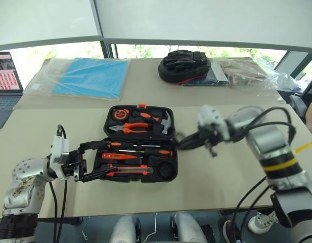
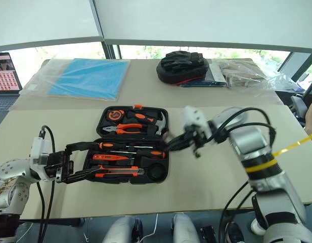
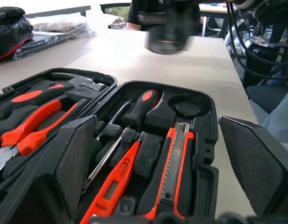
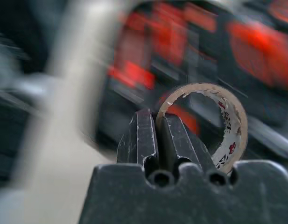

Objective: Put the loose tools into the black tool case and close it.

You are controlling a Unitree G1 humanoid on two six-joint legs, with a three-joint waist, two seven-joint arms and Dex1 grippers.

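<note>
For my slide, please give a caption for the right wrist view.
Right pincer shut on the wall of a tape roll, carried toward the open tool case.

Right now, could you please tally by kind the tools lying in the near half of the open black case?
Black-and-orange screwdrivers: 2
Orange tester screwdriver: 1
Utility knife: 1
Total: 4

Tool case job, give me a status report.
Right gripper shut on tape roll. Left gripper open at tool case. Case open. Nothing blocking.
</note>
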